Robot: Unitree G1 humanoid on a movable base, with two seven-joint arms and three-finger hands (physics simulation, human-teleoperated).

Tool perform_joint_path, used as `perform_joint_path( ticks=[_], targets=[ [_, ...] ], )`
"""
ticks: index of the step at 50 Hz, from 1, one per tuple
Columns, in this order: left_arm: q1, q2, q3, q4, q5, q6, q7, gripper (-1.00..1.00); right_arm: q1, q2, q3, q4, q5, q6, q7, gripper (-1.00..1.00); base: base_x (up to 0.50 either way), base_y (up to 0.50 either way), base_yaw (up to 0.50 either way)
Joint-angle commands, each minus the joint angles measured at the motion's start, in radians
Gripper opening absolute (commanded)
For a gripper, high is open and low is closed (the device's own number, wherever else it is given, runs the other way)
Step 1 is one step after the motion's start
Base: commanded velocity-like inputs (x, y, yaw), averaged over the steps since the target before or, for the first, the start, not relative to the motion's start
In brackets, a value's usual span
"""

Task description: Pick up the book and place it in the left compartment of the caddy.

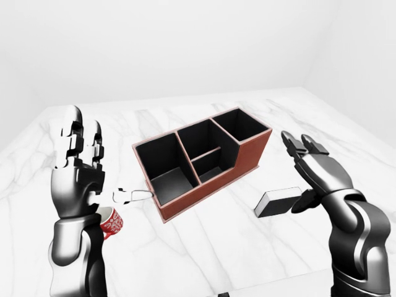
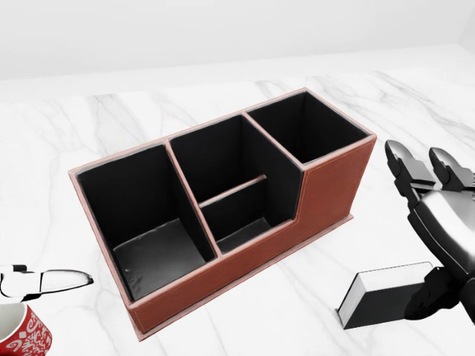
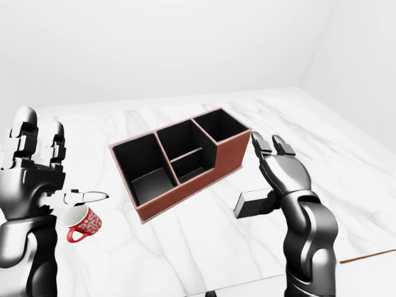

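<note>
Fingers of the right hand (image 1: 315, 170) stand spread wide above the small dark book with white page edges (image 2: 386, 294), its thumb reaching down just beside the book's right end; whether it touches I cannot tell. The left hand (image 1: 77, 164) is held up with its fingers open and straight, its thumb pointing toward the caddy.

That one book stands on edge on the white marble tabletop (image 1: 204, 247), near the bottom right of the head view, just apart from the right end of the reddish-brown leather caddy with black lining (image 2: 330, 189). It is a plain rectangular block, with the pale page edge facing up.

One caddy stands on the table, set at a slant in the head view, and shows four open pockets: a large left compartment (image 2: 141, 215), two smaller middle ones split by a low divider, and a right one.

One red mug with a white pattern (image 3: 83, 224) sits below the left hand, near the caddy's left end.

Bare marble lies all round the caddy and book, and the table's far edge meets a white wall.
</note>
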Motion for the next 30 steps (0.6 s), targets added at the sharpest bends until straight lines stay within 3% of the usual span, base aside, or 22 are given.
perform_joint_path(
  ticks=[1, 16, 30],
  targets=[
    [-0.008, 0.010, 0.019, 0.013, -0.017, 0.000, 0.006, 1.00, -0.039, -0.020, 0.051, 0.141, -0.163, -0.066, 0.000, 1.00, 0.00, 0.00, 0.00],
    [-0.006, 0.008, 0.010, 0.023, -0.006, 0.000, 0.009, 1.00, -0.053, -0.003, 0.119, 0.280, -0.292, -0.123, 0.000, 1.00, 0.00, 0.00, 0.00],
    [-0.014, 0.013, 0.021, 0.023, -0.009, 0.000, 0.018, 1.00, -0.129, -0.010, 0.159, 0.471, -0.321, -0.097, 0.000, 1.00, 0.00, 0.00, 0.00]
  ],
)
